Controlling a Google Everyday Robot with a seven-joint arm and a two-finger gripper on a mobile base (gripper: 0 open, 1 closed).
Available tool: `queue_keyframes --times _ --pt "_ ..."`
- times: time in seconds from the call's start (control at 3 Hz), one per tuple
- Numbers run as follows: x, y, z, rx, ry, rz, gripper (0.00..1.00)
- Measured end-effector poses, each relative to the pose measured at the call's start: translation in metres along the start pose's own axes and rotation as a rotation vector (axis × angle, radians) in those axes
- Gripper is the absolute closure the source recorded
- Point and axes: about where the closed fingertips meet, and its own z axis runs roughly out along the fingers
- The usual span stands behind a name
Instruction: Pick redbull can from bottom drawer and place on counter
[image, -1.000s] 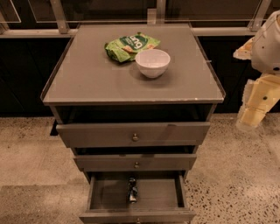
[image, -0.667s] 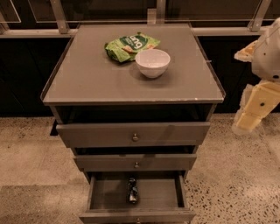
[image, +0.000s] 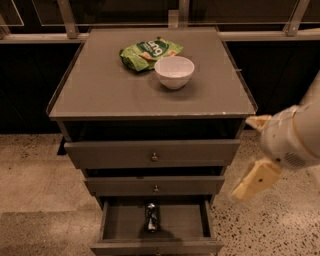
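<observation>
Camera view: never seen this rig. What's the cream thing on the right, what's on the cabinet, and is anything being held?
There is only one camera, and it looks down on a grey drawer cabinet from the front. Where it is mounted isn't known.

The cream and white shape at the right edge is the robot's right arm, which ends in its gripper. It hangs beside the cabinet, level with the drawers, and touches nothing.

The flat top is the counter. On it are a green snack bag and a white bowl, close together near the back.

The bottom drawer is pulled open, and the redbull can lies inside near the middle. Since the can is in the drawer, far from the gripper, nothing is being held.
</observation>
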Motion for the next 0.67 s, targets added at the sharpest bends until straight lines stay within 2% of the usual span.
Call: queue_keyframes --times 0.33,0.67 --pt "0.0057 0.0036 0.0183 0.016 -0.025 0.036 0.0" --pt "0.006 0.0081 0.0188 0.028 -0.025 0.043 0.0"
